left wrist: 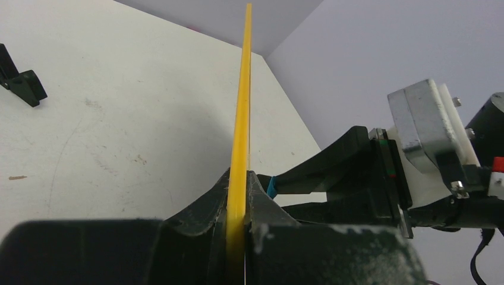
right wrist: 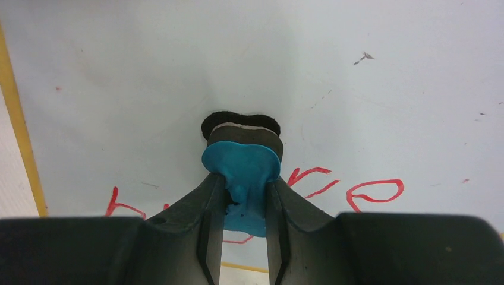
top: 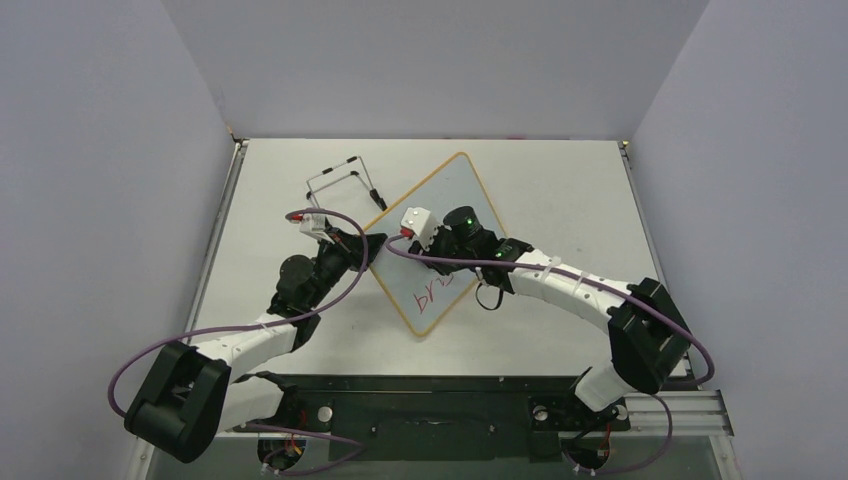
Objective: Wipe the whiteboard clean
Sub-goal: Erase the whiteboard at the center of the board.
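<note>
– Two grippers are working here. What is the left one doing?

– The left gripper (left wrist: 238, 199) is biting on the whiteboard's (top: 452, 190) tan-yellow frame at its left edge. Its jaws are clenched, with the thin frame sandwiched between them. Just off the whiteboard's far-left edge, a black wire stand (top: 340, 168) is sitting with nothing touching it.

– And where is the whiteboard?

– It is held up cornerwise over the table (top: 560, 180), between the two arms, with one corner pointing toward their bases.

– What is happening over to the right?

– The right gripper (right wrist: 243, 199) is reaching in over the whiteboard's middle from the right side. It is squeezing a blue eraser (right wrist: 241, 160) tight between its fingers. The eraser's dark felt is pressing on the white face, as far as I am able to tell.

– How far along is the erasing looking?

– Not far, I am judging. Red handwriting (top: 437, 298) is showing across the whiteboard's near corner, unwiped, and a few red specks are dotting the face farther up. The far half is looking clean. The eraser is sitting just beyond the letters, so the whole word is waiting to be wiped.
</note>
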